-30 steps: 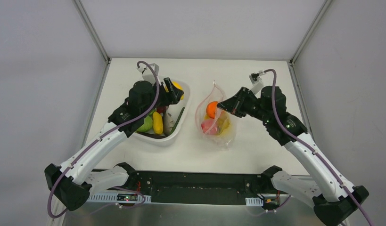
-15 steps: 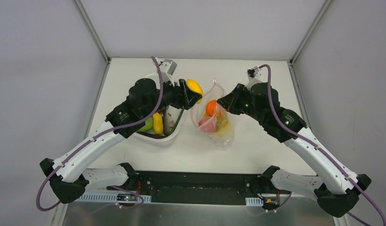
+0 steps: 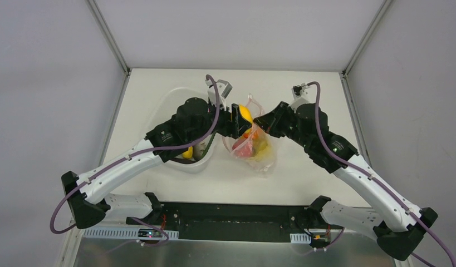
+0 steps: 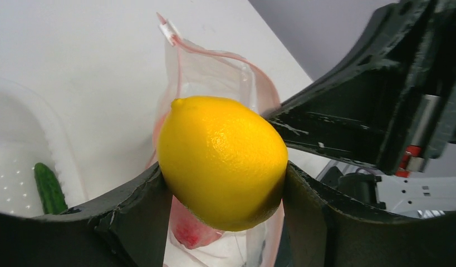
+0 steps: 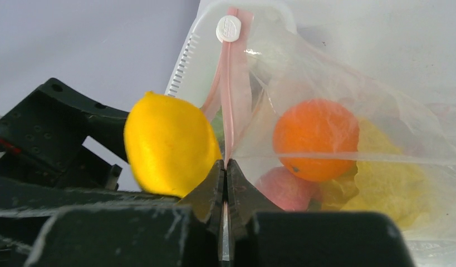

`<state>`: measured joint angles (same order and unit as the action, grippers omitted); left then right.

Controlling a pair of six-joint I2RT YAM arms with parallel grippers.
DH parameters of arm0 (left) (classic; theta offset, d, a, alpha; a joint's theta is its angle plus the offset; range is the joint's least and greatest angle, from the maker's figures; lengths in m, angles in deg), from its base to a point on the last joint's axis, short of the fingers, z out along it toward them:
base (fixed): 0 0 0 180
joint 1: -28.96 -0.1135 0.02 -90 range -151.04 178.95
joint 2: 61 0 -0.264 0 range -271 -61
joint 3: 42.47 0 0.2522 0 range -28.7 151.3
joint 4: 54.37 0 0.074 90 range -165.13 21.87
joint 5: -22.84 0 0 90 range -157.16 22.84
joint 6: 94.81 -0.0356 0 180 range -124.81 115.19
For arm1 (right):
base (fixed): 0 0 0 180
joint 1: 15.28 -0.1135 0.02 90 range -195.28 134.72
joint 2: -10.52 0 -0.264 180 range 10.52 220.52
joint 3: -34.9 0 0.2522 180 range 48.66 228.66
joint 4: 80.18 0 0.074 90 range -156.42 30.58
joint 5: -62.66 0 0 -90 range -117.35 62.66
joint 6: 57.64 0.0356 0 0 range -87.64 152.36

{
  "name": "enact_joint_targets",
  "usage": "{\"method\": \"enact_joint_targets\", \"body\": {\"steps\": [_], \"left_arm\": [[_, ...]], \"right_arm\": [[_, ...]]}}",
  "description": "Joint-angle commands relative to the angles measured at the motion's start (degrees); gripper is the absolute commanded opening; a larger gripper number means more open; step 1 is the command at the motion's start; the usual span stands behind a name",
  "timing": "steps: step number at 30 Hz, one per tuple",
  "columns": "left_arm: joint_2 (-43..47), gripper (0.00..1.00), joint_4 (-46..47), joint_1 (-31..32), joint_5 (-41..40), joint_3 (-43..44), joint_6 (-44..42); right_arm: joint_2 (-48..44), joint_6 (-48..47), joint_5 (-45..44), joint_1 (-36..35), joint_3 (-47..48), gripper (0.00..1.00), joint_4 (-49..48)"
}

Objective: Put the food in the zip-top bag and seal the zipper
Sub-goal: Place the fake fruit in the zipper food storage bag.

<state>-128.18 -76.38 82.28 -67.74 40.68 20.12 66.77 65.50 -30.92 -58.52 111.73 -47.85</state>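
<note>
At table centre, zip-top bag (image 3: 267, 158) lies with its long axis 12 to 6 o'clock, mouth toward 12 and lifted open. Inside it: an orange (image 5: 315, 139), a pink-red piece (image 3: 245, 147) and a crinkly yellow piece (image 5: 392, 178). Zipper (image 5: 232, 94) runs along the rim up to a white slider (image 5: 228, 28) at the far end. Right gripper (image 5: 225, 169) has its jaws pressed together on the bag's rim at the zipper, at 2 o'clock of the bag. Left gripper (image 3: 240, 118) is clamped on a lemon (image 4: 222, 161) at the bag mouth, 11 o'clock side. In the left wrist view the lemon's long axis runs 10 to 4 o'clock, nipple end at 10. Can't tell if the lemon is past the rim or just above it. White tub (image 3: 165, 105) sits at 9 o'clock of the bag, holding a yellow piece (image 3: 186, 153) and a cucumber (image 4: 49, 188). Left arm covers part of the tub. Pink-red piece is blurred through the plastic, shape unclear.
</note>
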Motion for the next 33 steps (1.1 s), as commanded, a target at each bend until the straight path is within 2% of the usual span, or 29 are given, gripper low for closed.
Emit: {"method": "enact_joint_targets", "body": {"steps": [1, 5, 11, 15, 21, 24, 31, 33], "left_arm": [[-1.9, 0.45, 1.7, 0.9, -4.9, 0.9, -3.2], [-4.0, 0.45, -0.3, 1.0, -9.0, 2.1, -3.9], [-6.8, 0.49, -1.5, 1.4, -3.5, 4.5, -4.9], [-8.0, 0.57, -0.7, 1.6, 2.6, 5.1, -5.2], [-11.2, 0.67, 0.4, 1.6, 10.9, 6.5, -4.3], [-13.7, 0.73, -3.1, 1.6, 13.1, 8.9, -4.6], [-13.8, 0.89, -0.7, 1.6, 15.4, 8.2, -3.9], [-13.9, 0.89, -1.0, 1.6, 15.3, 8.2, -3.8]], "right_arm": [[-3.4, 2.4, 2.9, -0.3, -1.5, 0.00, -7.9], [-4.5, 3.0, 3.0, -0.3, -2.3, 0.00, -9.0], [-5.8, 3.5, 4.9, -0.3, -2.9, 0.01, -10.2], [-6.3, 4.5, 4.0, -0.2, -3.3, 0.01, -10.9], [-7.9, 7.2, -2.1, -0.3, -6.0, 0.01, -12.6], [-9.4, 7.5, -5.2, -0.2, -7.3, 0.01, -13.2], [-12.2, 7.2, -9.6, -0.1, -8.7, 0.02, -12.3], [-12.3, 7.0, -9.9, -0.1, -8.8, 0.03, -12.2]]}}
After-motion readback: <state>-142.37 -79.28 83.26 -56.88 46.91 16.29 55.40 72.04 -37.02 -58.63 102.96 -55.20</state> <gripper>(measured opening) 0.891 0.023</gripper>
